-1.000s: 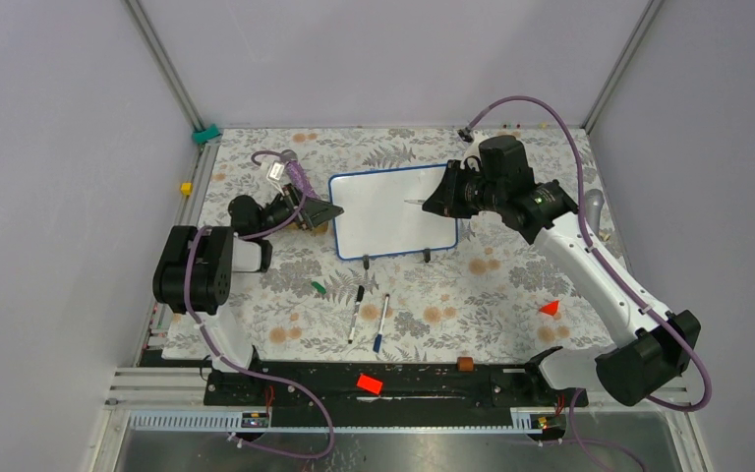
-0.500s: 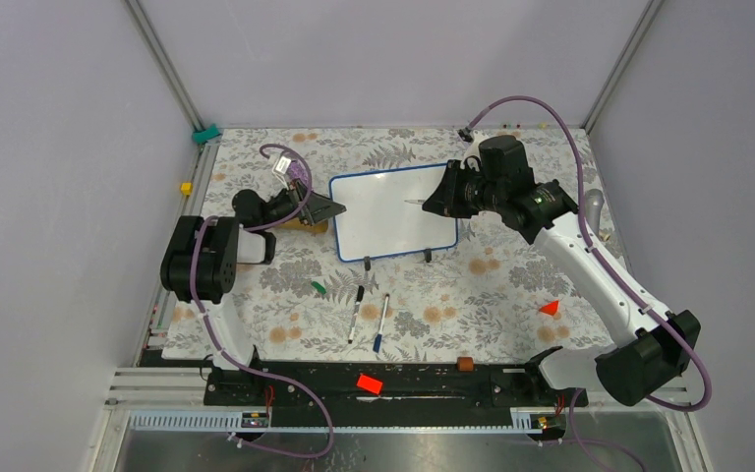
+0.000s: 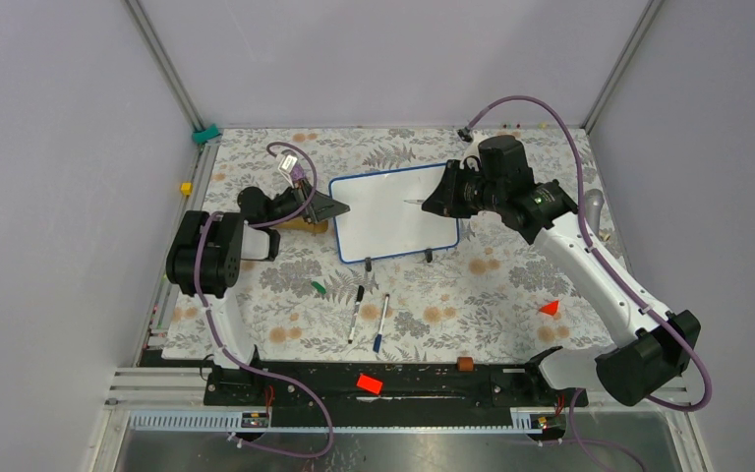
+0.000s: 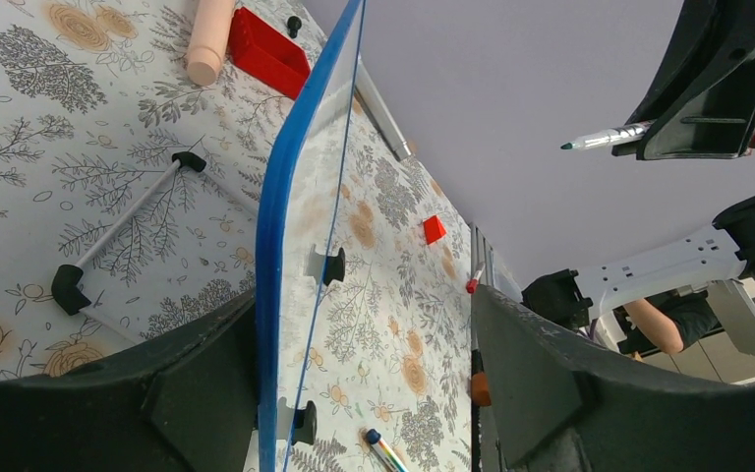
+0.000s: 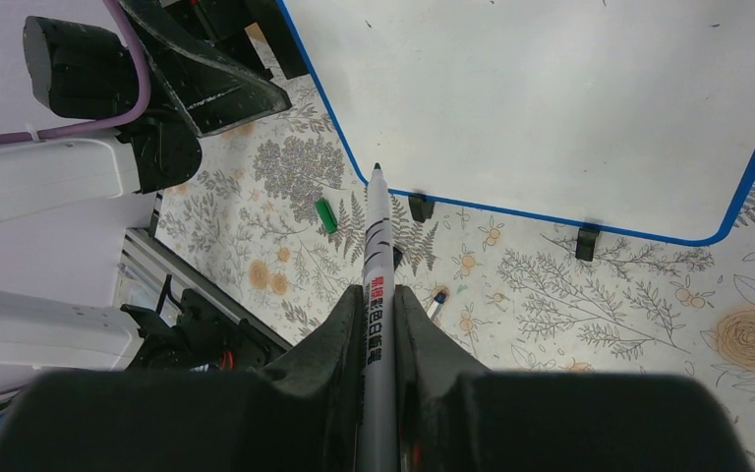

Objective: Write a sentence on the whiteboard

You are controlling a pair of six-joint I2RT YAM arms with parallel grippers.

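We see the flowered bench (image 3: 511, 285) carrying the whiteboard (image 3: 383, 221), which stands between the two end effectors with its face plain white. The left end effector (image 3: 334, 209) is spread, with the board's blue left rim between its fingers (image 4: 206, 383). One finger is close beside the rim and the other stands well apart from it. The right end effector (image 3: 439, 202) is at the board's right edge and pinches a marker (image 3: 418, 202). The marker's uncapped tip points toward the left end effector and is held off the board's face. Two loose markers (image 3: 356, 313) (image 3: 381, 323) lie side by side on the bench, nearer the arm bases than either end effector. A small green cap (image 3: 319, 287) sits just left of them, toward the bases from the left end effector.
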